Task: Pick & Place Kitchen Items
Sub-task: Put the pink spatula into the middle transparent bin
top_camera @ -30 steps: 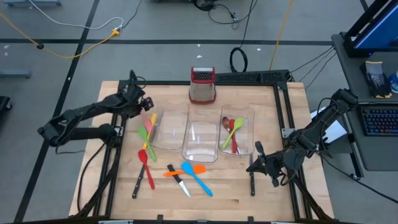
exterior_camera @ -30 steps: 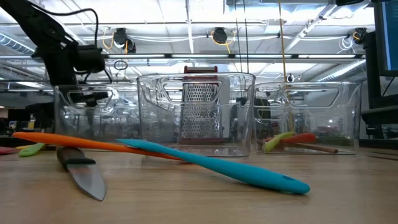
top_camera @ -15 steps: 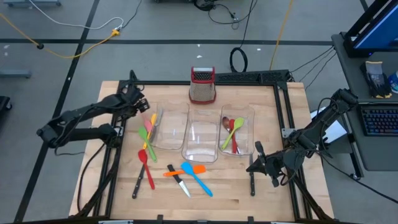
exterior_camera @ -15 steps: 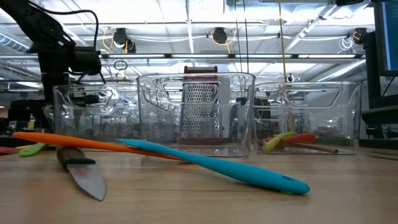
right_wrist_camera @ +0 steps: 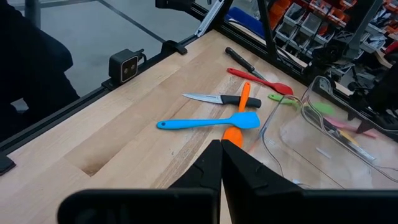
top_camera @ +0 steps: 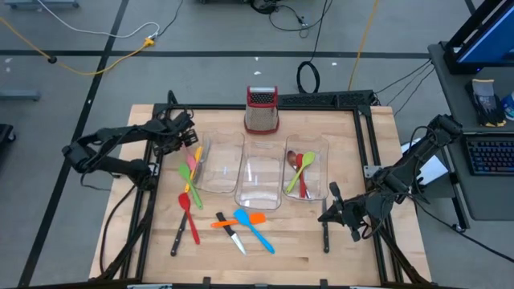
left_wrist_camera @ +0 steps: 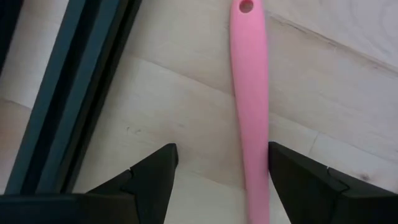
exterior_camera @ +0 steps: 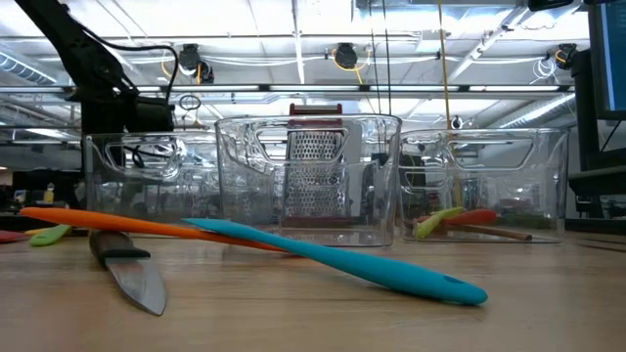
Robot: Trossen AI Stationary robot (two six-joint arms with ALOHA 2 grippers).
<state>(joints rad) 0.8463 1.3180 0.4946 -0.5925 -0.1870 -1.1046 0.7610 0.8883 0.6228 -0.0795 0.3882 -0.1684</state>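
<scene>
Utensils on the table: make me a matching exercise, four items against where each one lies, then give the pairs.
Items:
1. pink utensil
2. blue spatula
3. brown spoon
4. grater

Places:
A. inside the right-hand bin
B. between the open fingers of the left gripper
C. standing behind the middle bin
D. on bare wood in front of the bins, crossing the orange spatula

Pairs: 1-B, 2-D, 3-A, 4-C

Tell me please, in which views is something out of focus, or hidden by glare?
Low view: the steel knife blade near the lens looks soft, and ceiling lights reflect in the clear plastic bins. Left wrist view: the pink utensil handle is sharp, while the dark fingers blur at their edges.
</scene>
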